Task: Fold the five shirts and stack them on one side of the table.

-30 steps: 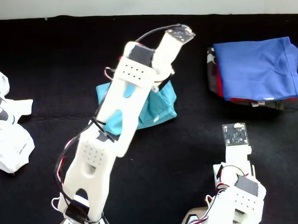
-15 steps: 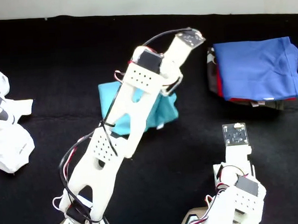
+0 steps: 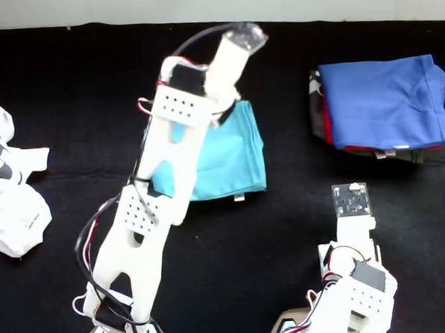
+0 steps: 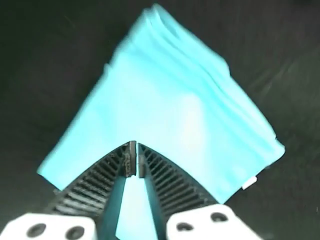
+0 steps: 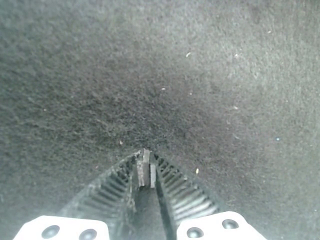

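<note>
A teal shirt [image 3: 233, 155] lies flat as a folded rectangle in the middle of the black table, and it is also under the left wrist camera [image 4: 165, 100]. My left gripper [image 4: 134, 150] hangs shut just above it, with no cloth between its tips. The left arm [image 3: 170, 162] stretches over the shirt's left part. At the right sits a stack of folded shirts with a blue one [image 3: 383, 102] on top and red and dark ones under it. A crumpled white shirt [image 3: 11, 192] lies at the left edge. My right gripper [image 5: 146, 162] is shut over bare black cloth.
The right arm [image 3: 355, 279] stands folded back at the front right. The table's black cloth [image 3: 285, 230] lies bare between the teal shirt and that arm. A pale wall edge [image 3: 199, 3] runs along the back.
The teal shirt was bunched up under the left arm and now lies spread flat. The left arm has swung towards the back left. The right arm has not moved.
</note>
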Controlling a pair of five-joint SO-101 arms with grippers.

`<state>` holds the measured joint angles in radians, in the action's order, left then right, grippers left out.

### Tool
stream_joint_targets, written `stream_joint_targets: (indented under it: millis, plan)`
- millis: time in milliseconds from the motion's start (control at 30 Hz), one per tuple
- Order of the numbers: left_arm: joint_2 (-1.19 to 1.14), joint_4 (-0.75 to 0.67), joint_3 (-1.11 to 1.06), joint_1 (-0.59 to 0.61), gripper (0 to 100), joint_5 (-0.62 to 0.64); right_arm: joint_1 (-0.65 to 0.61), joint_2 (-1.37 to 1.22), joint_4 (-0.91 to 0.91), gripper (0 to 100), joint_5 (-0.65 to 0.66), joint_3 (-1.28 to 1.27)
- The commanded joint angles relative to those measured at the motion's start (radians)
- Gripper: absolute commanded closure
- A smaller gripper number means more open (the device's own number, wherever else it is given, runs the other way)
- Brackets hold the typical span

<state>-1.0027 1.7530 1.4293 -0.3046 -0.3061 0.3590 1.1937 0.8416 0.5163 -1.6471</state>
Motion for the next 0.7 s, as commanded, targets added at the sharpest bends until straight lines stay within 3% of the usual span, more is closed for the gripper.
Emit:
stream_joint_targets:
  millis: [0, 100, 300, 467, 667]
  plan:
    - [0.013, 0.008, -0.11, -0.051, 99, 0.008, 0.01, 0.002, -0.022, 99.2, 0.005, -0.039]
    - [0.013, -0.044, -0.143, -0.107, 99, 0.008, 0.01, 0.002, -0.022, 99.2, 0.005, -0.039]
    - [-0.019, -0.301, -0.182, -0.162, 99, 0.002, 0.01, 0.002, -0.022, 99.2, 0.005, -0.039]
    - [-0.131, -0.476, -0.191, -0.145, 99, 0.0, 0.01, 0.002, -0.022, 99.2, 0.003, -0.039]
    - [-0.148, -0.523, -0.119, -0.114, 99, 0.002, 0.01, 0.002, -0.022, 99.2, 0.003, -0.039]
